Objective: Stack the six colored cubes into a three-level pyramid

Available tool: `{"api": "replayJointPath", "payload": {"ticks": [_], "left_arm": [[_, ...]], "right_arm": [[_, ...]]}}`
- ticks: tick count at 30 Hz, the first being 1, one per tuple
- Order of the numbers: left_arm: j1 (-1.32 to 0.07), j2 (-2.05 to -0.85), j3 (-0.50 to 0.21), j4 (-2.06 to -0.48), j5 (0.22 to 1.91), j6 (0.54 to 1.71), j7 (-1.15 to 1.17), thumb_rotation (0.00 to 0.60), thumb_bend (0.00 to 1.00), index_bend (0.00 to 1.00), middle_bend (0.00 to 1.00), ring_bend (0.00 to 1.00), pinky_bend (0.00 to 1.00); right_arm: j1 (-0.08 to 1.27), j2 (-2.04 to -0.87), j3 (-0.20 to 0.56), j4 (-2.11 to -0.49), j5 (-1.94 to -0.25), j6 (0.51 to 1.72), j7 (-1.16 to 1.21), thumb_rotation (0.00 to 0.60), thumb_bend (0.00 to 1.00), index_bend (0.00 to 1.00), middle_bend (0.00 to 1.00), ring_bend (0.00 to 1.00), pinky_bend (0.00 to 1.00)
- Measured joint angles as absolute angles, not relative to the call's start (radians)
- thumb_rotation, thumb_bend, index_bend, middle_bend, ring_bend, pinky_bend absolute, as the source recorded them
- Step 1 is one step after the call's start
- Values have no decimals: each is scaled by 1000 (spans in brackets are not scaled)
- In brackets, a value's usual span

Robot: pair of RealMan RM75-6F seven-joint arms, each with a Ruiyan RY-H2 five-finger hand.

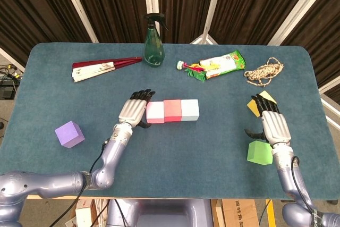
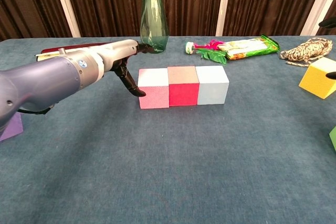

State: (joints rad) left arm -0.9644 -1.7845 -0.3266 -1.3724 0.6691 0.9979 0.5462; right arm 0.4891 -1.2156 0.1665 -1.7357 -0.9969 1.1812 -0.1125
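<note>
Left robot hand (image 1: 135, 111) released, thumb at pink cube (image 1: 155, 112). Right robot hand (image 1: 273, 125) released, between yellow cube (image 1: 255, 105) and green cube (image 1: 260, 152).

Six cubes (image 1: 172, 110) are counted (three in a row), besides one spray bottle (image 1: 154, 41), fan (image 1: 101, 68), snack packet (image 1: 223, 64), rope bundle (image 1: 264, 72).

Plenty of open table (image 1: 175, 147) in front of the cube row (image 1: 172, 110), but the left hand (image 1: 134, 111) crowds its left end, the bottle (image 1: 153, 41), fan (image 1: 101, 68) and snack bag (image 1: 220, 64) line the back, and the right hand (image 1: 272, 123) sits between yellow cube (image 1: 255, 106) and green cube (image 1: 259, 152).
</note>
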Motion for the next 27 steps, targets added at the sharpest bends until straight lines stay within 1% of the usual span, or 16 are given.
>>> {"api": "replayJointPath", "payload": {"ticks": [12,27], "left_arm": [[-1007,-1849,-338,-1257,648,968,555,600,254,0,2,0,0],[-1025,-1862,-346,-1216,641,952,562,600,254,0,2,0,0]], "right_arm": [[480,-1209,185,-1743,-996,1161,-104,600,256,0,0,0,0],[472,-1211,198,-1749,-1004,1150,-108,600,256,0,0,0,0]]}}
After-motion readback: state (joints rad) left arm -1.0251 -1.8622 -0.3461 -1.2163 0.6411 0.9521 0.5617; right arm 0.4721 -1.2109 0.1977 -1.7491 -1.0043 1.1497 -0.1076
